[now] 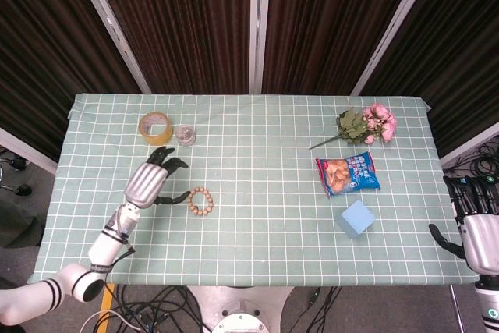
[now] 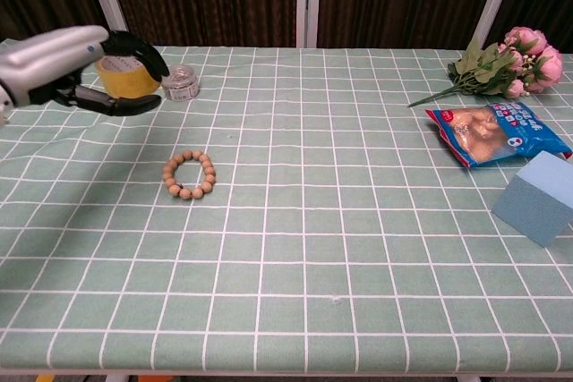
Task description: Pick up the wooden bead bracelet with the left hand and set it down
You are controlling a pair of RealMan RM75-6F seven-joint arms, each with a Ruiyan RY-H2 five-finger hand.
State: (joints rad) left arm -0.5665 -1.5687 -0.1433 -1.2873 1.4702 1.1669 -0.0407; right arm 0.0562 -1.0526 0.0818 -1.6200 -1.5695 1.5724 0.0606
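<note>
Where the head view looks down on the green white-gridded tablecloth [image 1: 257,216], the brown wooden bead bracelet [image 1: 199,201] lies flat as a ring, no long axis, just right of the left hand [image 1: 148,181], whose fingers are spread and hold nothing; right hand [image 1: 477,228] is just beyond the right table edge, well apart, loosely spread, so left is much nearer. In chest view the bracelet [image 2: 189,174] sits below-right of the left hand [image 2: 67,64], not touching; yellow tape roll [image 2: 125,76] behind, dark curtains at back, free cloth around.
</note>
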